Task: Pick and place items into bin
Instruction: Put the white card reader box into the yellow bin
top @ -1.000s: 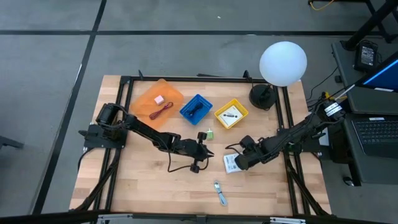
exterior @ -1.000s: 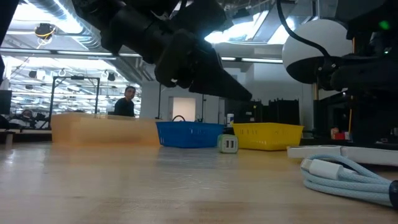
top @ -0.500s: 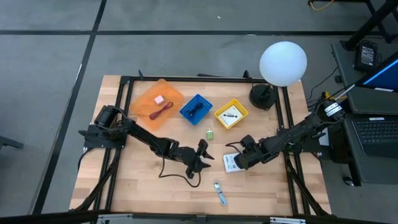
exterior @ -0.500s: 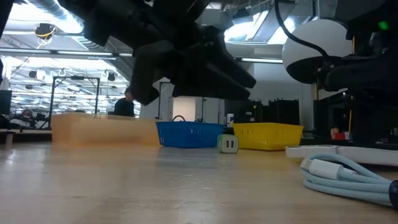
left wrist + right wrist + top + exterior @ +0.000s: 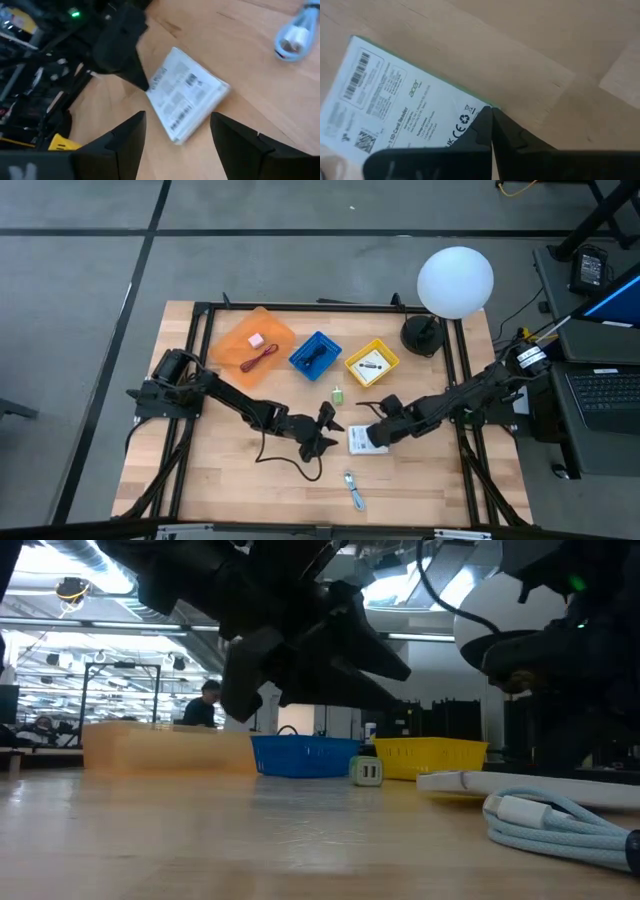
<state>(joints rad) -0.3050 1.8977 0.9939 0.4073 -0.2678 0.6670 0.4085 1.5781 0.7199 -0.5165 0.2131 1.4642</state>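
A white printed packet (image 5: 358,441) lies flat on the wooden table near its middle; it also shows in the left wrist view (image 5: 187,100). My left gripper (image 5: 326,430) hangs open just left of it, fingers (image 5: 235,140) pointing at it, touching nothing. My right gripper (image 5: 377,431) is shut at the packet's right side. The orange tray (image 5: 232,332) holds a pink block (image 5: 256,339) and a red cord (image 5: 262,358). The blue bin (image 5: 303,364) holds a black cable (image 5: 315,354). A tiny green piece (image 5: 338,394) and a light-blue cable (image 5: 354,490) lie loose on the table. My right gripper has its shut fingertips (image 5: 492,116) against the packet's edge near a corner (image 5: 470,107). It comes slanting down from the table's right. The packet lies flat on the table with its printed face up.
A yellow bin (image 5: 386,370) stands right of the blue one. A lamp with a white globe (image 5: 455,280) and a dark base (image 5: 420,335) is at the far right. A black frame rail (image 5: 462,370) borders the table. Bare wood lies along the near edge.
My left gripper has opened and gone a little toward the near edge and the packet. My right gripper, still shut, has moved toward the table's left, and the packet has slid left along the table with it.
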